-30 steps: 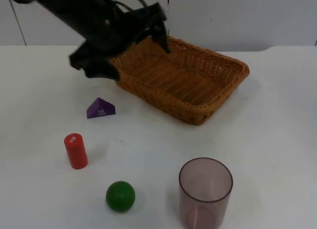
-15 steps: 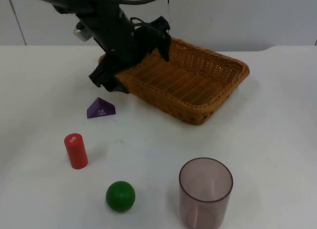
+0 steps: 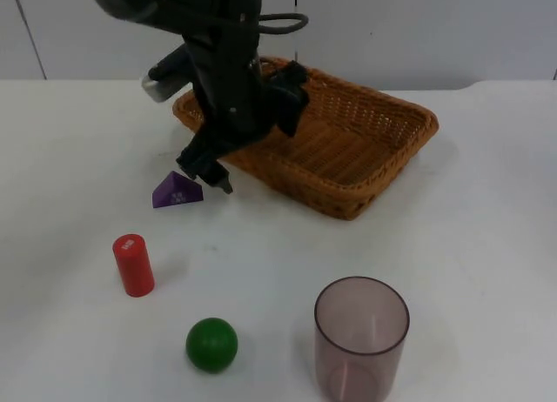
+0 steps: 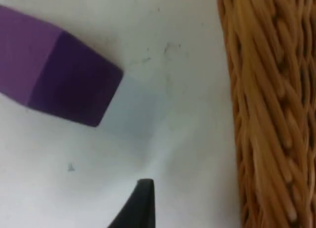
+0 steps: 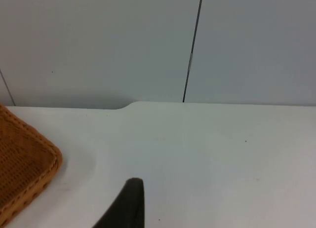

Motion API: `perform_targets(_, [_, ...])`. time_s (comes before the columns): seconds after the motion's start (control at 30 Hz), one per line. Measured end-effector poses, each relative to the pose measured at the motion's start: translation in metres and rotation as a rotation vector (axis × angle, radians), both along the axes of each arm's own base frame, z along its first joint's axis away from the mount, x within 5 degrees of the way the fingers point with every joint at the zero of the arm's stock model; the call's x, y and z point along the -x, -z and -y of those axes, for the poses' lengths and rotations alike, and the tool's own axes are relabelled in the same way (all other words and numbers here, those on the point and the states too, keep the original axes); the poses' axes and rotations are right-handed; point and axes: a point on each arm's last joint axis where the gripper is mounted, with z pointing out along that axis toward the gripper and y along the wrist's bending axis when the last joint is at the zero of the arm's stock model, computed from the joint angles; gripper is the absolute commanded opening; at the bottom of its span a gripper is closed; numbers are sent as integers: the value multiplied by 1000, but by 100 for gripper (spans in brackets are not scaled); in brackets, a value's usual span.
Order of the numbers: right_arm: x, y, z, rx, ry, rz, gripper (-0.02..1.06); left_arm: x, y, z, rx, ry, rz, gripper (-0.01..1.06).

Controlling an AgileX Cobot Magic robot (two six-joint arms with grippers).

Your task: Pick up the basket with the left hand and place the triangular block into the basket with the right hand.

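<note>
Nearest on the white tabletop (image 3: 487,245): translucent smoky plastic cup (image 3: 361,337), green ball (image 3: 211,344), red cylinder (image 3: 133,264). Not task items.

Beyond these: purple triangular block (image 3: 177,191), flat on the tabletop, just beside the near left wall of the basket. Judged light, rigid, smooth-faced; sloped faces likely to slip, so take hold across the two flat parallel faces.

Left claw (image 3: 209,169) low over the tabletop between block and basket, holding nothing; fingers wide open.

Farther back: woven orange wicker basket (image 3: 348,141), resting on the tabletop, not lifted. Judged light, fairly stiff, rough; pinch the rim wall (image 4: 266,109).

Right claw (image 5: 129,203) waiting near the basket's far right corner; finger spread cannot be told.
</note>
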Motion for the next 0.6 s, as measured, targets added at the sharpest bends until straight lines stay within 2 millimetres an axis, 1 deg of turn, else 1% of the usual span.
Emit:
perform_targets(0.2, [1,0,1,21,6,-1,104,-9,7,4,5,-12,6,96])
perform_targets(0.33, [1,0,1,21,6,-3,104,-10,5,5,9,-13,13,93])
perform_targets(0.37, [1,0,1,23,7,-3,104,-10,4,5,9,-13,14,89])
perform_targets(0.47, [1,0,1,23,7,-3,104,-10,7,5,6,-13,8,67])
perform_targets(0.5, [1,0,1,23,7,-3,104,-10,10,5,5,-8,4,67])
perform_targets(0.6, [1,0,2,28,6,-3,104,-8,21,7,16,1,-31,56])
